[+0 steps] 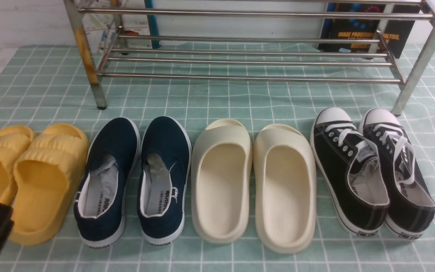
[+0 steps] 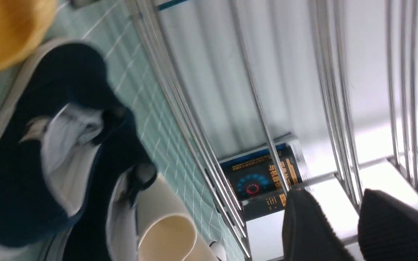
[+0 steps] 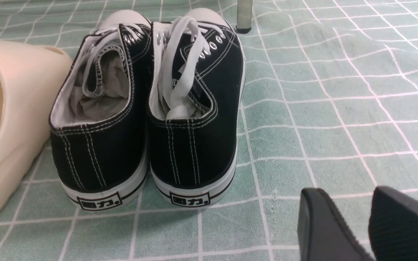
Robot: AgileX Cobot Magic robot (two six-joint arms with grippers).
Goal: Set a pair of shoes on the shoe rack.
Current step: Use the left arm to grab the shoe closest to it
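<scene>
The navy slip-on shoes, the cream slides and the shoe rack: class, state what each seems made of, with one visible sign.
Navy-blue slip-on shoes: likely canvas, matte cloth uppers; rubbery soles. Cream slides: probably moulded foam or rubber, smooth, seamless. Steel-tube shoe rack: shiny metal, reflections; one leg rust-yellowed.

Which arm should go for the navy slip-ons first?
Left, likely. The left gripper sits at the row's left end, its wrist view showing the navy slip-ons at the left. The right gripper faces the black sneakers at the opposite end.
</scene>
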